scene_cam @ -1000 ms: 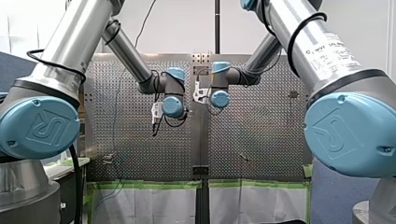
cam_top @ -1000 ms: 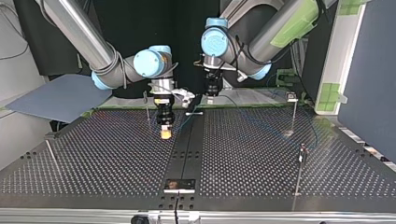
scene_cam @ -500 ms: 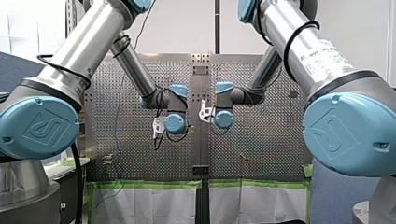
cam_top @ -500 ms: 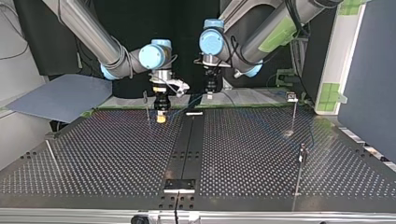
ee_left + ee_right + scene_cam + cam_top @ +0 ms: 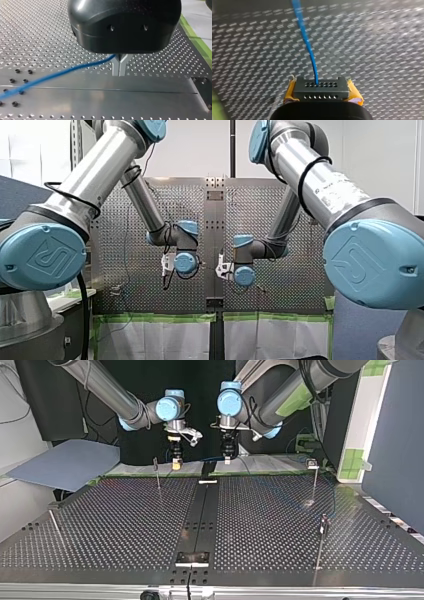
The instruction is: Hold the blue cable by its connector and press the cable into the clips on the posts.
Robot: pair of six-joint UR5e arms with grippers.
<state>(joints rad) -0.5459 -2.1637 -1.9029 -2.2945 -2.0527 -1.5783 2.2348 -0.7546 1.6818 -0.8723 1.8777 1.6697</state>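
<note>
My right gripper [image 5: 322, 86] is shut, its yellow pads [image 5: 290, 90] on both sides of a black connector [image 5: 322, 93]. The blue cable [image 5: 308, 47] leaves the connector's face and runs off over the perforated table. My left gripper [image 5: 119, 73] has its metal fingers shut together, and the blue cable [image 5: 62, 72] runs into them from one side. In the top view both grippers hang above the table's far edge, my right gripper [image 5: 176, 462] beside my left gripper [image 5: 228, 457]. A thin post with a clip [image 5: 156, 462] stands just beside my right gripper.
More thin posts stand on the table [image 5: 125, 525]: one at the top view's far right [image 5: 314, 477], one at the near right [image 5: 321, 542], one leaning at the near left [image 5: 56, 529]. A dark centre strip [image 5: 200, 520] runs to a small plate [image 5: 192, 558].
My right arm has drawn back from over the table to its far edge in the top view and both arms have come down, carrying the connector and cable with them. Both grips stay the same.
</note>
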